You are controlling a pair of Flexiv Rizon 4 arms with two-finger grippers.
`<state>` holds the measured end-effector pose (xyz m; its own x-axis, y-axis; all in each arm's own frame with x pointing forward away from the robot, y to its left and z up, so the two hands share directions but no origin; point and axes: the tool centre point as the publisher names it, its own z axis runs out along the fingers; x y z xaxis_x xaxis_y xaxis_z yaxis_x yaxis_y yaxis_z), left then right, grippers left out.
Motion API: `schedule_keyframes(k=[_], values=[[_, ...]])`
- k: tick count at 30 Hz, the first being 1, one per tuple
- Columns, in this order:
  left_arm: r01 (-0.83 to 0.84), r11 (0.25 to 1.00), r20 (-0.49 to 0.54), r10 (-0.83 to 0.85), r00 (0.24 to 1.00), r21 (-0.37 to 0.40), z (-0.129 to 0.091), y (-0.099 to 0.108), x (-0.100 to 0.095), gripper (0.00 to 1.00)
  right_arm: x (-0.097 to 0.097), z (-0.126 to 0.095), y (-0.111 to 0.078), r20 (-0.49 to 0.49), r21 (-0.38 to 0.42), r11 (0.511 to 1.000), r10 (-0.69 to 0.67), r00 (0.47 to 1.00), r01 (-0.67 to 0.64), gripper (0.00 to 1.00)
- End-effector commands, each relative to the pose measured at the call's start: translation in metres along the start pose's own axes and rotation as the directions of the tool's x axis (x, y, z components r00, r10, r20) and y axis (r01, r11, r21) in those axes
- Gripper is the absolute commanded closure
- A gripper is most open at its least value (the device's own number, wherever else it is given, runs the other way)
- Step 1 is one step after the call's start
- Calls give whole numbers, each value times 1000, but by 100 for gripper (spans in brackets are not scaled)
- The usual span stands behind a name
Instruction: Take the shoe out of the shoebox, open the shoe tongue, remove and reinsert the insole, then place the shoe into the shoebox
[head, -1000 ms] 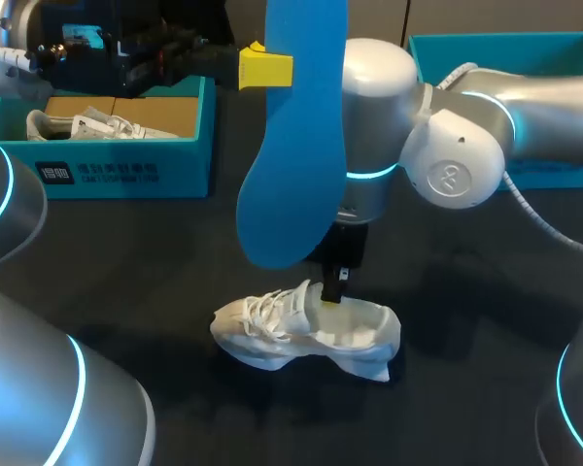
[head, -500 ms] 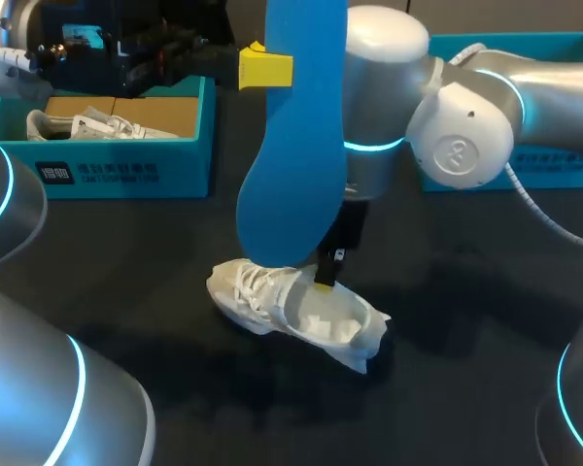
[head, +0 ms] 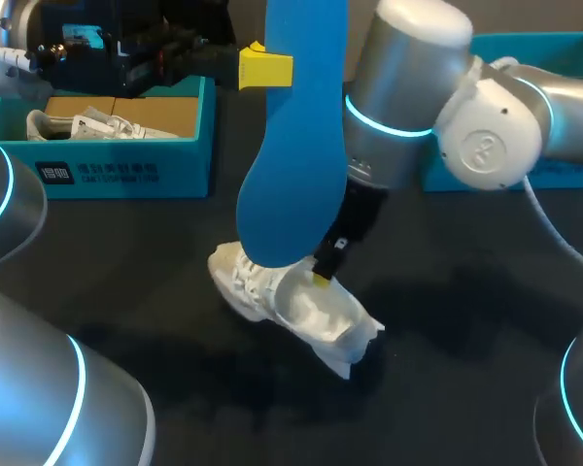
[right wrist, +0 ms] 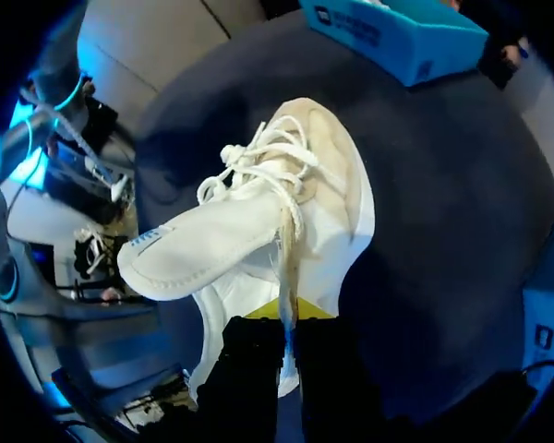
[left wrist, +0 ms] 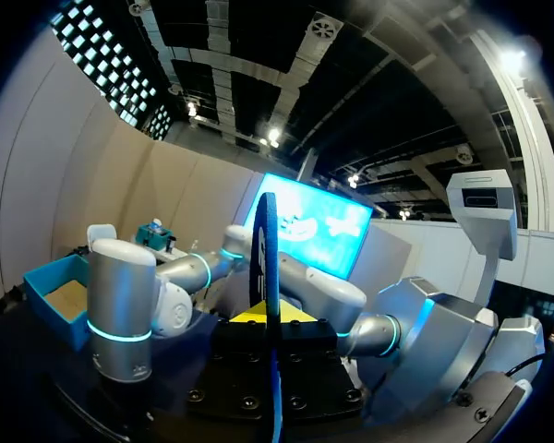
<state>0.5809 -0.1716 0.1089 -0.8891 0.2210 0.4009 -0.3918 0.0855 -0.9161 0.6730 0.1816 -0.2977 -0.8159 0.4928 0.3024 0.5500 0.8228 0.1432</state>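
Observation:
A white lace-up shoe hangs just above the dark table near the middle, its toe pointing back left. My right gripper is shut on the rim of the shoe's opening. In the right wrist view the shoe lies ahead of that gripper, with its tongue folded out to one side. High above the shoe my left gripper is shut on a blue insole, which hangs down in front of the right arm. In the left wrist view the insole stands edge-on between the fingers of the left gripper.
A teal shoebox stands at the back left with a second white shoe inside. Another teal box sits at the back right, partly behind my right arm. The right wrist view shows a teal box beyond the shoe's toe.
My right arm has swung round and turned the shoe with it, so the heel now points front right. The left gripper and the insole have stayed still.

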Motion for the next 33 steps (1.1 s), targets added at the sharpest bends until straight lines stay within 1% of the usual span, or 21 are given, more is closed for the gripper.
schedule_keyframes(k=[1,19,20,22,23,25,26,27,28,29,33], values=[[1,1000,2,-1,1000,-2,1,0,0,100,12,-7,-12,34,-112,987,123,992,-118,100],[1,1000,2,-1,1000,-2,1,0,0,100,13,-8,-12,39,-115,988,111,993,-106,100],[1,1000,2,-1,1000,-2,1,0,0,100,14,-10,-12,25,-123,980,159,987,-154,100],[1,1000,2,-1,1000,-2,1,0,0,100,17,-13,-12,-11,-159,966,206,979,-205,100],[1,1000,2,-1,1000,-2,1,0,0,100,18,-14,-13,-24,-183,945,273,962,-273,100],[1,1000,2,-1,1000,-2,1,0,0,100,19,-17,-15,-97,-238,903,344,934,-357,100],[1,1000,2,-1,1000,-2,1,0,0,100,20,-17,-16,-109,-249,888,371,922,-387,100],[1,1000,2,-1,1000,-2,1,0,0,100,22,-16,-16,-149,-278,868,383,912,-411,100],[1,1000,2,-1,1000,-2,1,0,0,100,23,-15,-16,-168,-294,849,407,898,-440,100],[1,1000,2,-1,1000,-2,1,0,0,100,24,-14,-16,-169,-289,841,425,889,-457,100],[1,1000,2,-1,1000,-2,1,0,0,100,27,-5,-18,-208,-320,778,498,842,-540,100]])
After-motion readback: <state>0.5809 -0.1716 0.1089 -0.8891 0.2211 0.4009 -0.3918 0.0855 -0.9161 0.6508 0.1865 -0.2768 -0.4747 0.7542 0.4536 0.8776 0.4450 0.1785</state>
